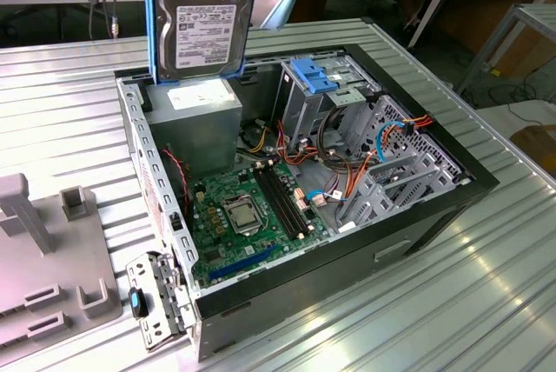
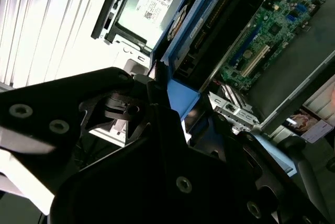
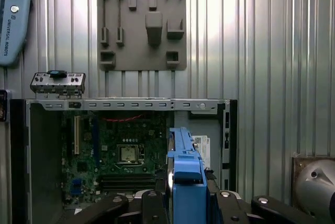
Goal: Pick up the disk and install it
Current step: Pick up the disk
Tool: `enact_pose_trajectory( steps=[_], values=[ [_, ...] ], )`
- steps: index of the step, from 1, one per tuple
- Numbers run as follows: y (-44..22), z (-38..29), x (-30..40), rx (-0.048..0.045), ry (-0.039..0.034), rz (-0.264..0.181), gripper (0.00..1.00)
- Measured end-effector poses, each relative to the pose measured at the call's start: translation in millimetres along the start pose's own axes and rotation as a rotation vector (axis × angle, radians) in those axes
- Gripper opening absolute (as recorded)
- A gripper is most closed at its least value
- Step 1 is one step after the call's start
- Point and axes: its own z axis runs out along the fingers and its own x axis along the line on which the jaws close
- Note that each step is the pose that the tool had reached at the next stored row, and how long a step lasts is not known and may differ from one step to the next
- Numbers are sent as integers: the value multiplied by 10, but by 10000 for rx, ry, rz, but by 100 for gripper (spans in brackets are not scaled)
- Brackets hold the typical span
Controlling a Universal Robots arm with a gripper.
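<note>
The disk point(image 1: 204, 33) hangs upright in the air over the open computer case point(image 1: 426, 215). Its top is cut off by the upper edge of the exterior view. In the first wrist view I see the disk point(image 3: 186, 166) edge-on, and the pincer point(image 3: 186, 205) is clenched on its blue carrier, a black finger on either side. The contact spots themselves are lost in dark shadow.

The disk's lower edge sits above the power supply point(image 1: 195, 120), but I cannot tell how much gap lies between them. Toward the exterior view's right stands the drive cage point(image 1: 347, 120), topped by a blue bracket point(image 1: 314, 76). A tangle of cables point(image 1: 339, 172) crowds the space between the cage and the motherboard point(image 1: 252, 215). The ribbed tabletop point(image 1: 69, 111) lies open on the far side of the case, and a grey fixture plate point(image 1: 43, 259) rests near the case's corner.
</note>
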Motion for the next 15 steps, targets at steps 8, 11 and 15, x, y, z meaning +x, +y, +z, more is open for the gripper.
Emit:
enact_pose_trajectory(
  steps=[8,11,15],
  values=[
    [-116,54,87,1,1,38,37],
    [-119,70,159,3,0,48,37],
    [-305,112,192,2,2,51,37]
  ],
)
